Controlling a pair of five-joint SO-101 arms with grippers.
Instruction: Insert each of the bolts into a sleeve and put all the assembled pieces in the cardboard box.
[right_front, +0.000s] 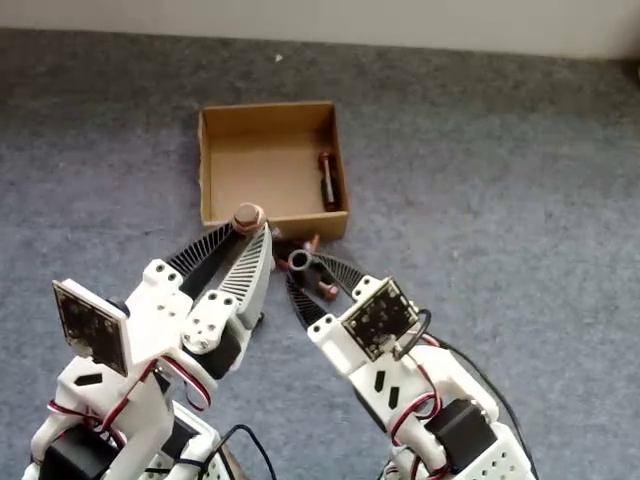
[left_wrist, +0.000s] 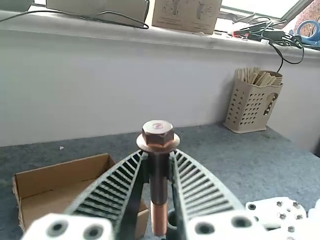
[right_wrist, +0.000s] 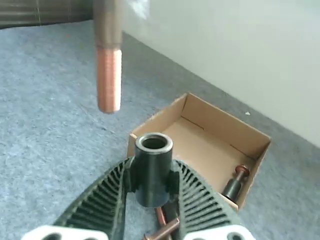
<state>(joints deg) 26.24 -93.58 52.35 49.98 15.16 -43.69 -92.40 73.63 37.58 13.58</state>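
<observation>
Bolt (left_wrist: 158, 192) stands upright, clamped in the left tool (left_wrist: 158, 156), tip above and beside the sleeve (right_wrist: 152, 176) the right tool (right_wrist: 152, 169) grips.

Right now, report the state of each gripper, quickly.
Left gripper: closed, holding a bolt upright.
Right gripper: closed, holding a sleeve, its opening facing up.

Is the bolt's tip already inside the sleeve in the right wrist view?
No, the bolt hangs clear of the sleeve, whose open mouth shows empty.
</observation>
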